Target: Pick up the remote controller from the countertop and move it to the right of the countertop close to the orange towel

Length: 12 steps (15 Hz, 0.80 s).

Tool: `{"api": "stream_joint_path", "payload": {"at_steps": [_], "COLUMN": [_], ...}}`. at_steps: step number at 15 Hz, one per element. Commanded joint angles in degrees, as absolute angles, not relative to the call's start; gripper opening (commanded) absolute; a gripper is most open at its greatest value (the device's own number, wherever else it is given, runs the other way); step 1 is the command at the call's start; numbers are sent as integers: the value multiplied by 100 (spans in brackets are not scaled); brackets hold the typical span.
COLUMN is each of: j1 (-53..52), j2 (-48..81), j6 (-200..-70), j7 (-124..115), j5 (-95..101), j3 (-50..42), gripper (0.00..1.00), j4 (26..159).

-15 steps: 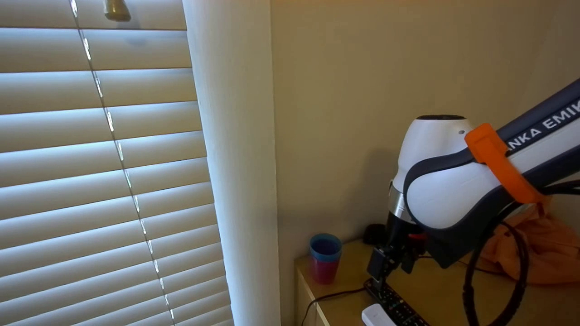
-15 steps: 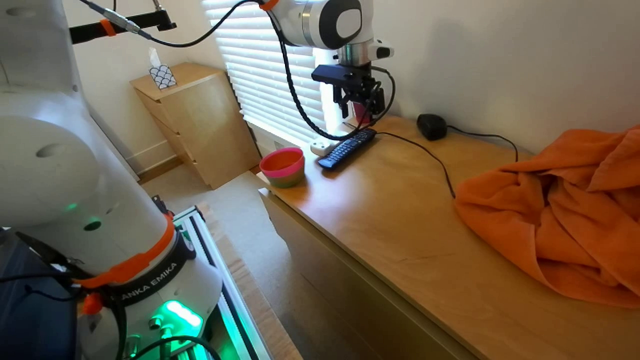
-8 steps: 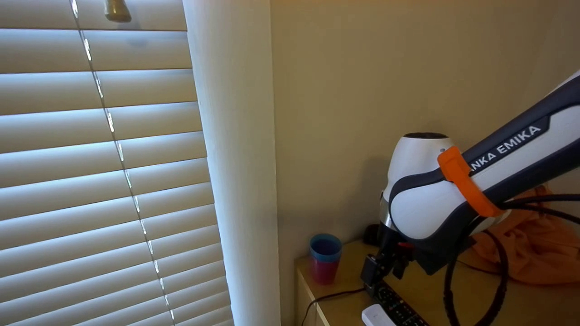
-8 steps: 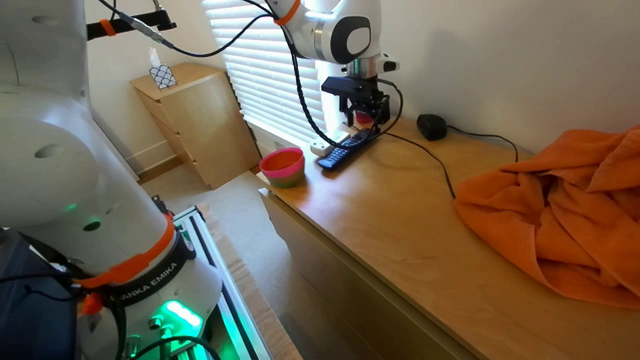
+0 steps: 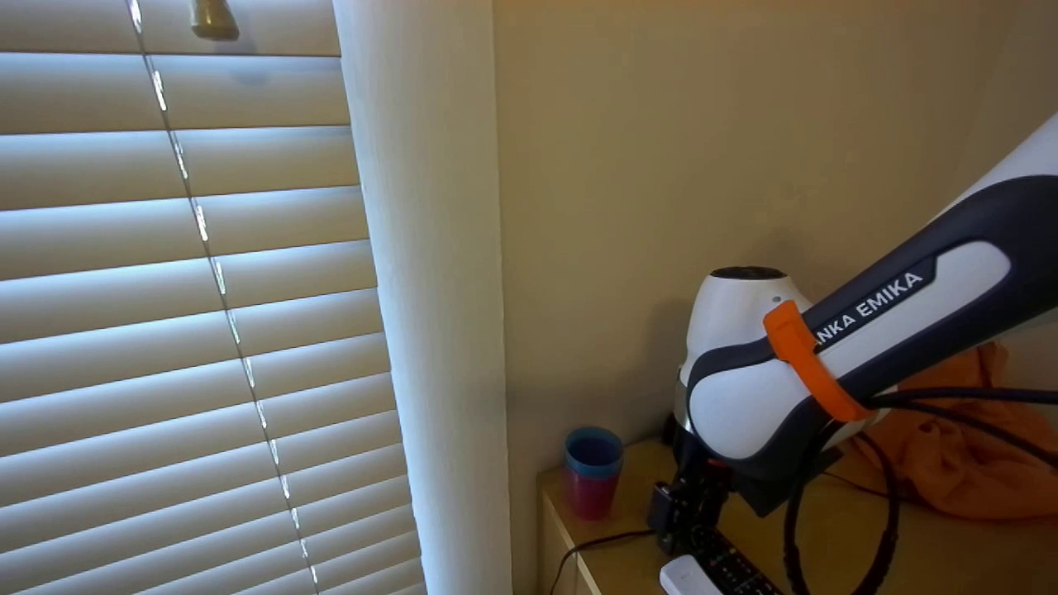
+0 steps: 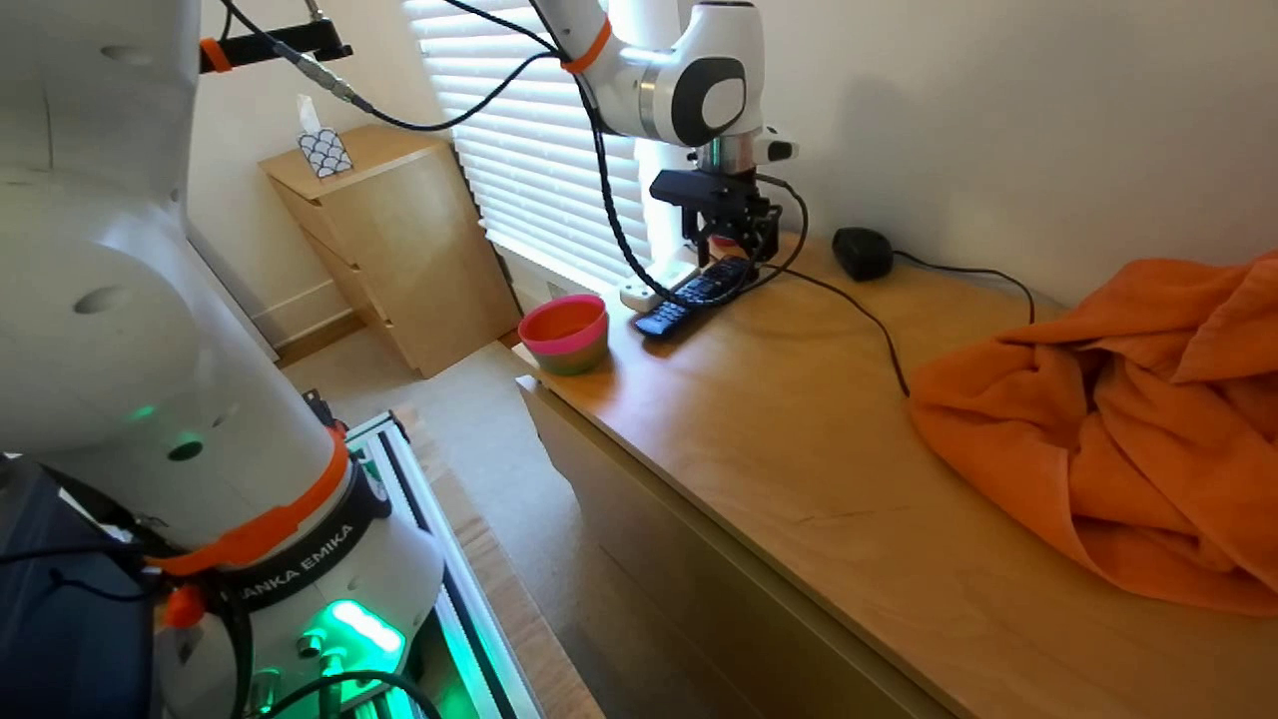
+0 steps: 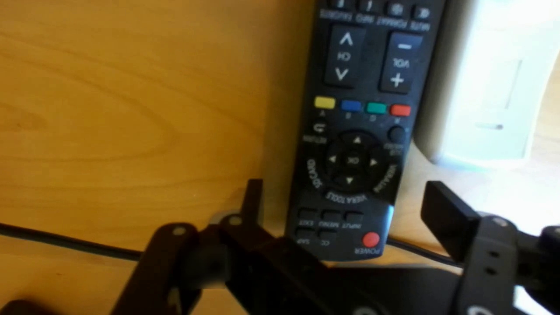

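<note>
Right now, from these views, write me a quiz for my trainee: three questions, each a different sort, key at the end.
1. Multiple choice. In the wrist view, what colour is the round POWER button on the remote controller?
A. Yellow
B. Red
C. Green

2. True or false. In the wrist view, the gripper is open, with its fingers appearing on either side of the remote controller.

3. Fill the gap. The remote controller should end up close to the ____, which lies crumpled on the countertop in an exterior view.

Key:
1. B
2. True
3. orange towel
</note>
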<state>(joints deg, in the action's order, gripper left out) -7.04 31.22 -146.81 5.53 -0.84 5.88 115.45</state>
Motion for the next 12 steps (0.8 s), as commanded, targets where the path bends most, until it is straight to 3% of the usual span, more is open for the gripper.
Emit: {"api": "stream_joint_path", "payload": {"at_steps": [1, 5, 12], "j1": [-787, -952, -506], "j2": [3275, 2990, 1909], "j6": [-14527, -14496, -13566], "j7": [357, -8, 421], "j5": [59, 260, -140], "j3": [540, 402, 645], "gripper": [60, 31, 31], "j4": [11400, 11599, 12259]}}
